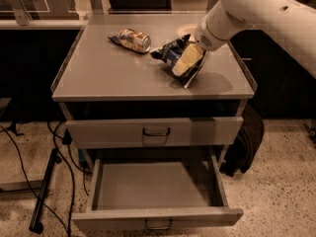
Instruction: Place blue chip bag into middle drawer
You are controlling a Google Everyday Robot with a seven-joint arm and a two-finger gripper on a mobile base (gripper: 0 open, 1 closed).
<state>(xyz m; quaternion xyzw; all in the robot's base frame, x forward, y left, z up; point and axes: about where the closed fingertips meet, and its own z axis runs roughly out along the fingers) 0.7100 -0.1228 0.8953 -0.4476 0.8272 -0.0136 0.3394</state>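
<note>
- On the right half of the grey cabinet top, holds the open gripper at the blue chip bag, cream fingers over the crumpled navy foil.
- Reaches in from the upper right as a thick white arm, wrist angled down and left toward the bag.
- The bag lies tilted, one end toward the left rear, the lower corner pointing at the surface near the front right; cannot tell whether that corner touches the top or is just above it.
- Throws a soft shadow on the top just right of the bag.
- Behind the bag, near the rear right edge: white bowl, partly hidden by the wrist.
- Left of the bag and apart from it: gold-brown wrapper, shiny and crumpled, lying on its side.
- Directly under the top: upper drawer, pushed shut, with the upper handle at the centre of its front.
- Below that: middle drawer, pulled well out toward the camera, grey floor in plain view, well apart from the bag above.
- At the bottom edge of the view: lower handle on the open drawer's front panel.
- On the speckled floor: black cables to the left, and a dark bag leaning against the cabinet's right side.
</note>
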